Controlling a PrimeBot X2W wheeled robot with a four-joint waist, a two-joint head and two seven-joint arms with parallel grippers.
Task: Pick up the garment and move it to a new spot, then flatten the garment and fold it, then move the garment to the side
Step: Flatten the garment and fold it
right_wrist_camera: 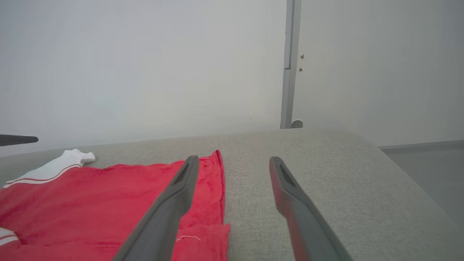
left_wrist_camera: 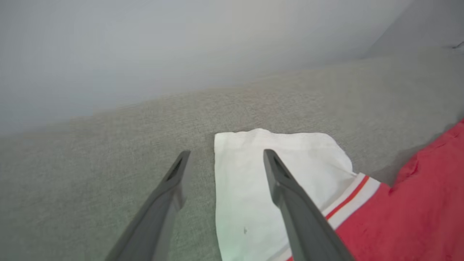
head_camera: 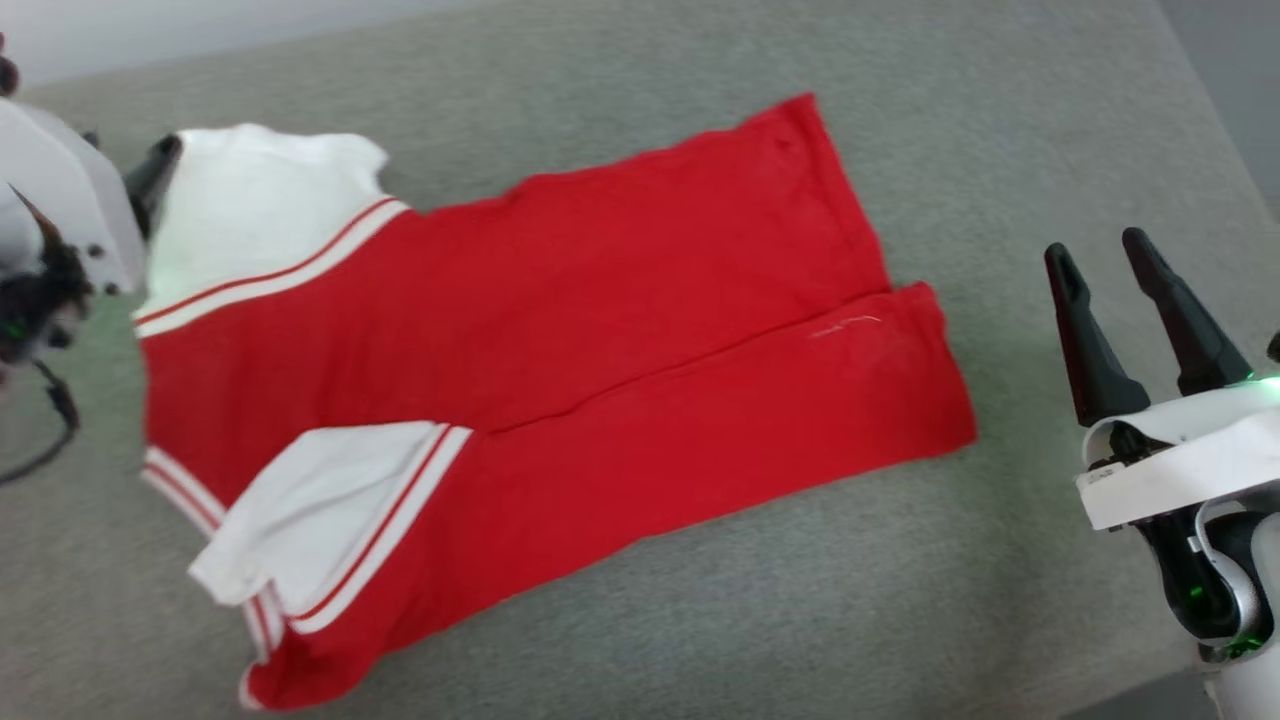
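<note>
The wide grey-green woven cloth surface [head_camera: 700, 620] takes nearly all of the head view, and on it lies the red jersey T-shirt with white short sleeves and striped trim [head_camera: 560, 340]. It is flat, with only the lower side turned in to the middle; the upper side, with its white sleeve, still lies spread out. The shirt runs from the shoulders at 8 o'clock to the hem at 2 o'clock.

Your right gripper [head_camera: 1100, 250] stands at 3 o'clock, apart from the hem and with bare cloth between them. Its two dark fingers are spread and hold nothing. Your left gripper [left_wrist_camera: 226, 153] is at 10 o'clock, also spread and empty. One finger is over the upper white sleeve [head_camera: 250, 200] and the other over the bare surface. I cannot tell if they touch.

In my judgement, folding in the upper side with its sleeve is the step now. To do it well, take that side at the sleeve and the hem corner, lift low, and lay it evenly on the other, so the lower fold does not open.

The lower white sleeve [head_camera: 330, 500] sticks out at 7 o'clock, so tuck it in first. The black cable [head_camera: 50, 430] hangs at 9 o'clock near the left arm; keep it off the cloth. A small loose white thread [head_camera: 845, 325] near the hem is harmless.
</note>
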